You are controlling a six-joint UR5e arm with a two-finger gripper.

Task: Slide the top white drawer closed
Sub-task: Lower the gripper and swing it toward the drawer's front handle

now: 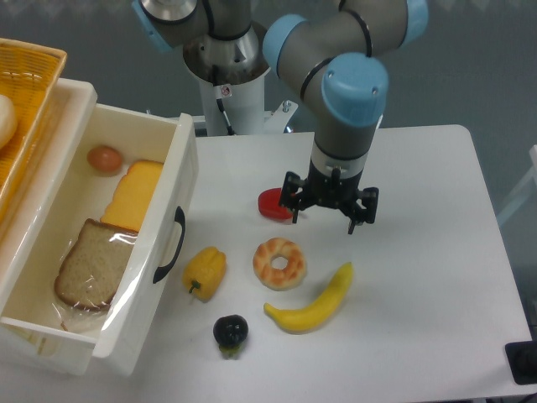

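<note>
The top white drawer [172,180] stands pulled far out at the left, its front panel with a curved black handle [171,245] facing the table. Inside lie a slice of bread, a yellow cheese slice and a brown egg. My gripper [324,215] hangs open over the middle of the table, well to the right of the drawer front. Its fingers point down, just right of a red pepper [271,204], with nothing between them.
On the table lie a yellow pepper [205,271], a donut [279,263], a banana [315,303] and a dark plum [229,331]. An orange wicker basket [23,96] sits at the far left behind the drawer. The robot base [225,63] stands at the back.
</note>
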